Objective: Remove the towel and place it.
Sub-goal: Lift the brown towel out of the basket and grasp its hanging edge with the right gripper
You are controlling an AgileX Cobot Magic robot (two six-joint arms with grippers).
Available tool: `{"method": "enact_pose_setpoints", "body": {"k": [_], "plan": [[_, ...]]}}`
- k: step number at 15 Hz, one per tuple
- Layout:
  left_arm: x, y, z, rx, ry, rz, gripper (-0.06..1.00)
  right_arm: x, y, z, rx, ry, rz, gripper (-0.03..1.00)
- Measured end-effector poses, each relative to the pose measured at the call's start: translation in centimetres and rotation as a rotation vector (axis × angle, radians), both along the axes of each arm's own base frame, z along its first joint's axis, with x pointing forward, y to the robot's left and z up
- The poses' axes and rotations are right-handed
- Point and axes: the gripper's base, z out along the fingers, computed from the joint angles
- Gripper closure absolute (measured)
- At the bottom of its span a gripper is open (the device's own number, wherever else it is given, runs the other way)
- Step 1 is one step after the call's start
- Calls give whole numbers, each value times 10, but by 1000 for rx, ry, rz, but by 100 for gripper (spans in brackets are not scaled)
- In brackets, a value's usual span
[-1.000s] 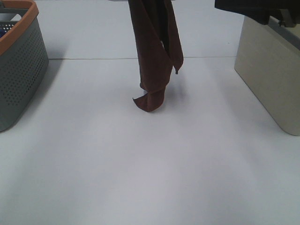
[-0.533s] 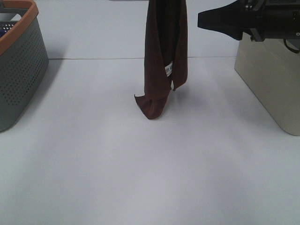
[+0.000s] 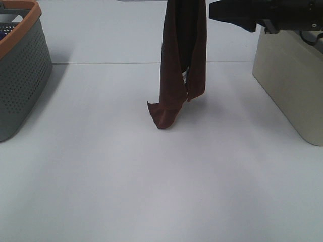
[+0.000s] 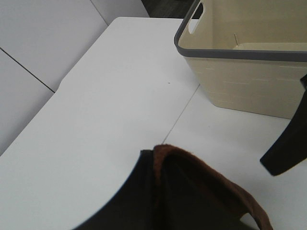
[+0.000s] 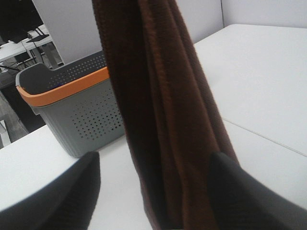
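Note:
A dark brown towel (image 3: 181, 60) hangs down from above the top edge of the exterior high view, and its lower tip rests on the white table (image 3: 151, 176). My left gripper (image 4: 158, 196) is shut on the towel's upper part (image 4: 206, 191), and it is out of the exterior view. My right gripper (image 5: 153, 191) is open, with its fingertips just short of the hanging towel (image 5: 163, 110), to the right of it. The right arm (image 3: 272, 12) reaches in from the right at the towel's upper part.
A grey perforated basket with an orange rim (image 3: 20, 65) stands at the left edge and also shows in the right wrist view (image 5: 72, 105). A beige bin (image 3: 292, 85) stands at the right, seen with its grey rim in the left wrist view (image 4: 240, 52).
The towel has shifted to the right, its tip sliding slightly on the table. The right arm has come in from the right and is now close to the towel's right side.

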Motion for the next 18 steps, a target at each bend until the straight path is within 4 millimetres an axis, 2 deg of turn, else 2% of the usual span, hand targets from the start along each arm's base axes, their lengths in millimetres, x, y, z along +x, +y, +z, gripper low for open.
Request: {"method": "enact_pose_setpoints", "body": {"k": [2,5,9,14,18], "plan": [[0,0,0,0,0,0,94,4,22,-3,-63,2,-1,41],[0,0,0,1,1,0,94,8,31,-8,-160,14,-89,41],[0,0,0,1,1,0,94,22,29,12,-109,16,-216,41],[0,0,0,0,1,0,94,31,26,4,-110,54,-272,44],[0,0,0,2,-1,1,94,32,22,0,-186,49,-306,55]]}}
